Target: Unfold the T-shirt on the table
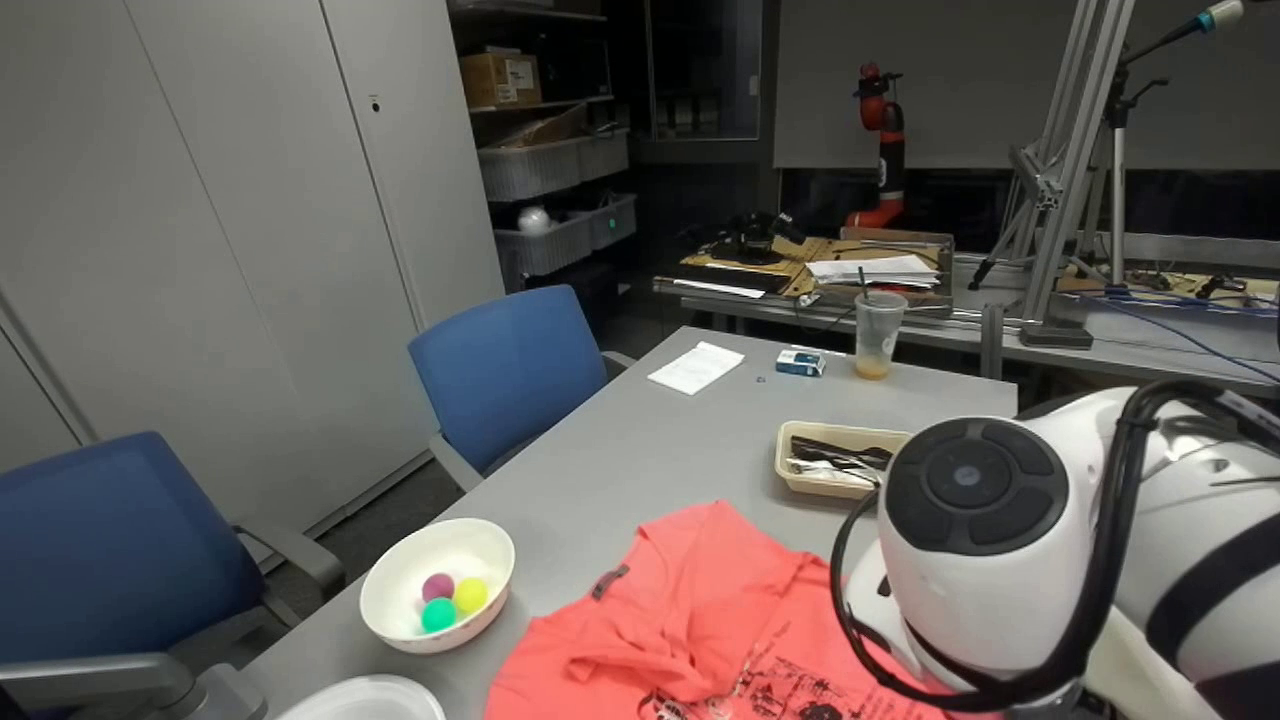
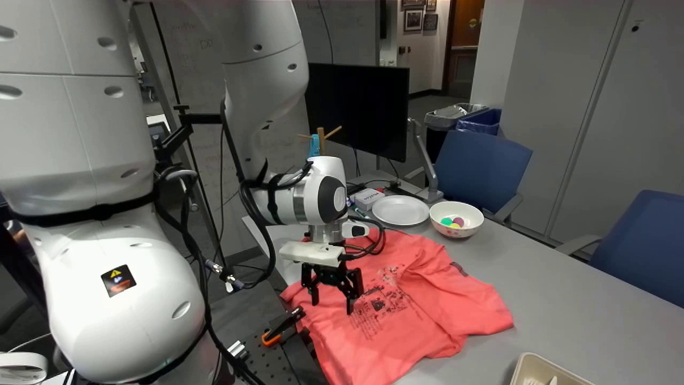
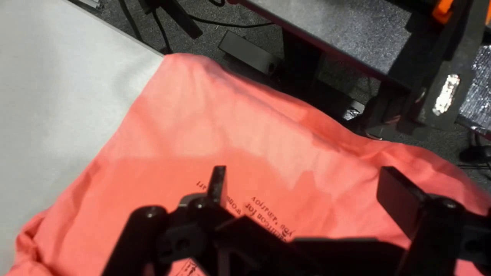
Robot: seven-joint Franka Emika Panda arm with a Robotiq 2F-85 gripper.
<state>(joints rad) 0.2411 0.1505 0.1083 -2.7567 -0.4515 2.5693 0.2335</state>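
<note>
- Black fingers of my gripper stand wide apart, empty.
- Below me, the coral T-shirt lies rumpled on the table, one edge overhanging.

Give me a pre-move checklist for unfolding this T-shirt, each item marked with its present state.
1. Gripper open, nothing held: ok.
2. T-shirt spread flat: not ok; folds show across it.
3. T-shirt wholly on the table: not ok; one side hangs past the edge.
4. Bowl apart from the T-shirt: ok.
5. T-shirt free of the clamp: cannot tell; they meet in an exterior view.
6. No cloth tucked underneath: cannot tell; hidden.
</note>
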